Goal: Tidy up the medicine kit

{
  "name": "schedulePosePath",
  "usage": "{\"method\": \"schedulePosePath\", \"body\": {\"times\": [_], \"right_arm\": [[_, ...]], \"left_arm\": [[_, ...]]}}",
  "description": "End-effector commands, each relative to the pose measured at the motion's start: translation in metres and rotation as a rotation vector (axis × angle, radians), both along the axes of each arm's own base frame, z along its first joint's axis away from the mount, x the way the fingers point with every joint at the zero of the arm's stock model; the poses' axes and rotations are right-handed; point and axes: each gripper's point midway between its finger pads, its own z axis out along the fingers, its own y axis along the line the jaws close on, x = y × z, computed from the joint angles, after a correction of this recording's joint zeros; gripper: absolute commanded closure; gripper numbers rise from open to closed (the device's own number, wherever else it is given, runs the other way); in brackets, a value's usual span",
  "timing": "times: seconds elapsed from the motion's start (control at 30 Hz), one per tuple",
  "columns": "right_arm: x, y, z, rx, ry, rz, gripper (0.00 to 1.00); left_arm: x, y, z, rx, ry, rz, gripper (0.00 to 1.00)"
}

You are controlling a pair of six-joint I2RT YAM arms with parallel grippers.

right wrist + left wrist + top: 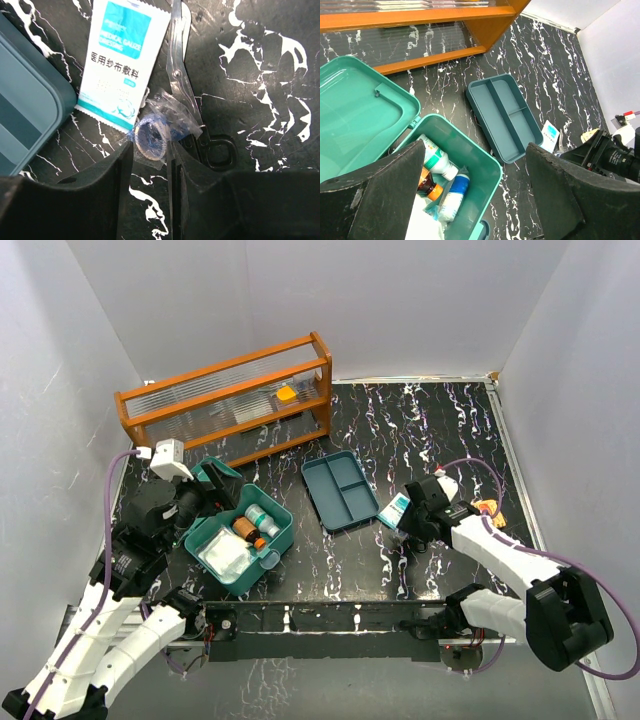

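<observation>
The medicine kit's teal box [283, 521] lies open at the front left with its lid [215, 476] swung back. Inside are a white bottle [434, 157], an amber bottle [427, 186], a wrapped blue-white roll [452, 197] and a white pack [224, 555]. My left gripper [475, 150] hovers open above the box, holding nothing. The empty tray insert [340, 490] sits on the table in the middle. Just right of the insert, my right gripper [149, 150] is part open at a blue roll in clear wrap [150, 134] lying on the table, between a gauze sachet [120, 65] and scissors [182, 75].
An orange-brown wooden rack with clear ribbed panels [230, 400] stands at the back left. Small orange and white items [490, 508] lie behind my right arm near the right edge. White walls close in the table on three sides.
</observation>
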Motion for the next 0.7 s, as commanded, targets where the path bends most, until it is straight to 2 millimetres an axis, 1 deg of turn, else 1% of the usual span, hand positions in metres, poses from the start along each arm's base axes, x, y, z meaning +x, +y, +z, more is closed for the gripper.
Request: {"method": "schedulePosePath", "body": {"times": [0.0, 0.17, 0.37, 0.5, 0.6, 0.67], "right_arm": [[0.006, 0.005, -0.002, 0.024, -0.018, 0.011, 0.69], [0.007, 0.000, -0.003, -0.002, -0.017, -0.005, 0.70], [0.007, -0.005, -0.002, -0.044, -0.017, 0.022, 0.72], [0.009, -0.004, 0.005, -0.052, -0.014, 0.037, 0.66], [0.011, -0.006, 0.009, -0.062, -0.017, 0.032, 0.64], [0.009, -0.008, 0.007, -0.071, -0.007, 0.022, 0.64]], "left_arm": [[0.001, -0.002, 0.018, -0.045, -0.047, 0.001, 0.20], [0.001, -0.002, 0.015, -0.048, -0.043, 0.006, 0.20], [0.000, -0.001, 0.011, -0.056, -0.041, 0.008, 0.20], [-0.002, 0.000, 0.009, -0.052, -0.039, 0.008, 0.20], [-0.002, 0.001, 0.009, -0.044, -0.042, 0.010, 0.19], [-0.001, 0.001, 0.008, -0.040, -0.043, 0.010, 0.19]]}}
